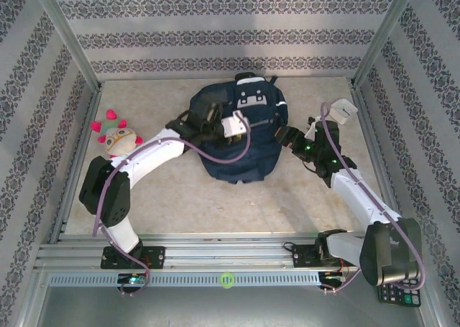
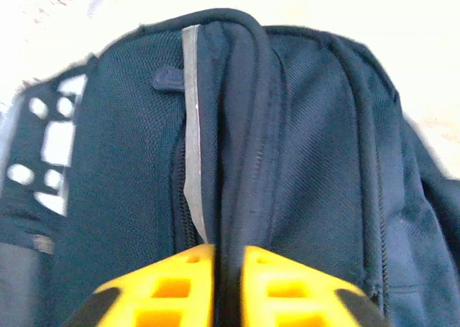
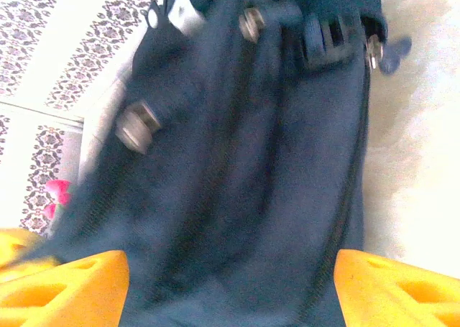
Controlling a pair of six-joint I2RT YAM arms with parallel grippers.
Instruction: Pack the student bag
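On student bag (image 2: 316, 162) seam (image 2: 241, 126), left gripper (image 2: 228, 269) (clamped tight)

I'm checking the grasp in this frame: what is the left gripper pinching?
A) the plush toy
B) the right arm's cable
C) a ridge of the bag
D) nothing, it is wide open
C: in the left wrist view, the yellow fingers of the left gripper sit almost together, with a dark piped ridge of the bag between them.

Beige table (image 1: 215, 205): student bag (image 1: 262, 126), plush toy (image 1: 118, 140), maybe white card (image 1: 343, 111).
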